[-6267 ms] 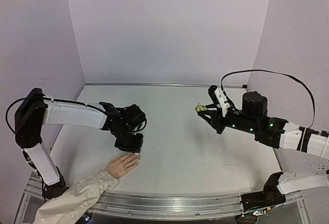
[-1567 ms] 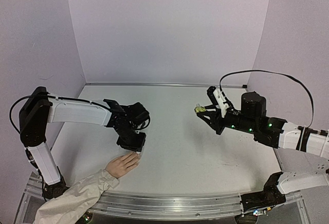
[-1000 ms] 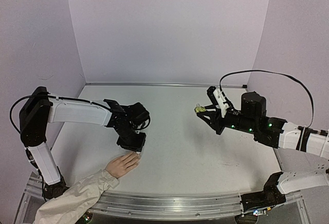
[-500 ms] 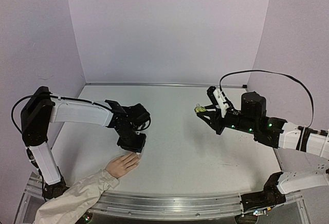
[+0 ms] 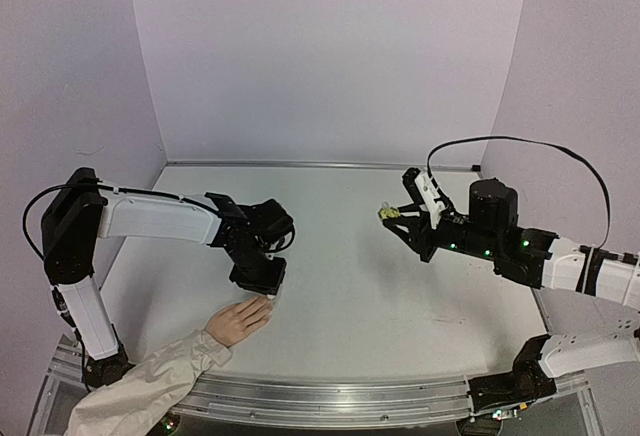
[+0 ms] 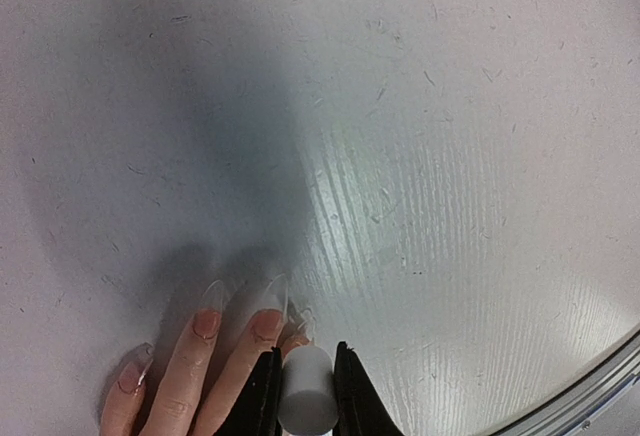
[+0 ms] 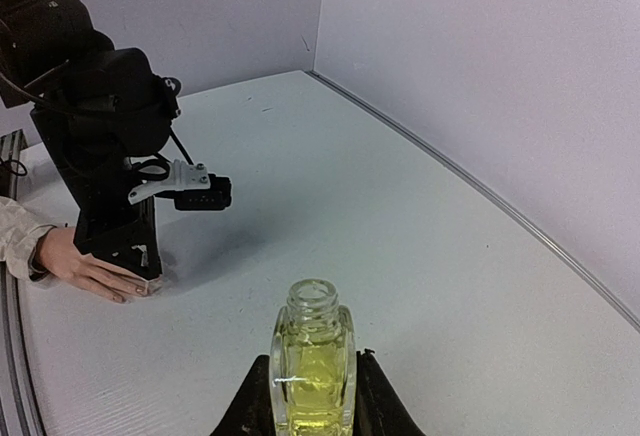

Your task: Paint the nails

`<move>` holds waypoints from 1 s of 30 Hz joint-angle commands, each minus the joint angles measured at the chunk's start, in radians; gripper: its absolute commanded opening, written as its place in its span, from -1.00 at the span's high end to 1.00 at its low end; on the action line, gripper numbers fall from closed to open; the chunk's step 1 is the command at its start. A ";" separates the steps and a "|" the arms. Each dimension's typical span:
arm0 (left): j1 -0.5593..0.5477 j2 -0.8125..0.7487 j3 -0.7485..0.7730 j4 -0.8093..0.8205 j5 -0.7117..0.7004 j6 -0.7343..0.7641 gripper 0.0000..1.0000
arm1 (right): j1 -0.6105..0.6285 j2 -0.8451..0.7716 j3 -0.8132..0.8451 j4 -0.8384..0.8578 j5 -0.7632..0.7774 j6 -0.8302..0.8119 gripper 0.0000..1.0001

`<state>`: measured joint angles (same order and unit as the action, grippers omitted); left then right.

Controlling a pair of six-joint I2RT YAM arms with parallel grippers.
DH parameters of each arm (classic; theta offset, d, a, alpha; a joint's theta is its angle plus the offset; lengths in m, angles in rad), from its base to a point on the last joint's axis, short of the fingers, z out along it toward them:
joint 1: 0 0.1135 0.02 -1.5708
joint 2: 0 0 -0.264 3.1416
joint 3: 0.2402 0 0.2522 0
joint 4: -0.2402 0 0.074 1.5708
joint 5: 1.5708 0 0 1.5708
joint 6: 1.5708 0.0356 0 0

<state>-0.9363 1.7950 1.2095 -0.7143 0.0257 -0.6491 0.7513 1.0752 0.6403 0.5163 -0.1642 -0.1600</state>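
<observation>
A pale peach hand [image 5: 238,322] in a beige sleeve [image 5: 150,386] lies palm down at the table's near left. Its long clear nails [image 6: 272,291] point away from the sleeve. My left gripper [image 6: 305,354] is shut on a white cap [image 6: 307,396] and hangs straight over the fingertips [image 5: 268,298]. The cap sits above a glossy nail [image 6: 303,324], and whatever is under the cap is hidden. My right gripper [image 7: 313,359] is shut on an uncapped yellow-green bottle [image 7: 312,306], held upright above the table at mid right [image 5: 390,213].
Lilac walls close in the white table at the back and both sides. A metal rail [image 5: 330,396] runs along the near edge, also visible in the left wrist view's corner [image 6: 600,386]. A black cable [image 5: 520,139] loops above the right arm.
My left gripper with the cap has crept slightly to the right over the fingertips. The right arm and bottle have not moved.
</observation>
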 commanded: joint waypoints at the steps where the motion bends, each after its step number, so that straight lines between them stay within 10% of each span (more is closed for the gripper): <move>1: -0.004 0.006 0.043 0.012 -0.005 0.022 1.00 | 0.001 -0.004 0.013 0.055 -0.008 0.002 1.00; 30: -0.004 0.035 0.074 0.010 -0.013 0.045 1.00 | 0.000 -0.003 0.013 0.056 -0.003 0.000 1.00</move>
<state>-0.9363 1.8256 1.2316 -0.7147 0.0250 -0.6243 0.7513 1.0756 0.6403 0.5163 -0.1642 -0.1600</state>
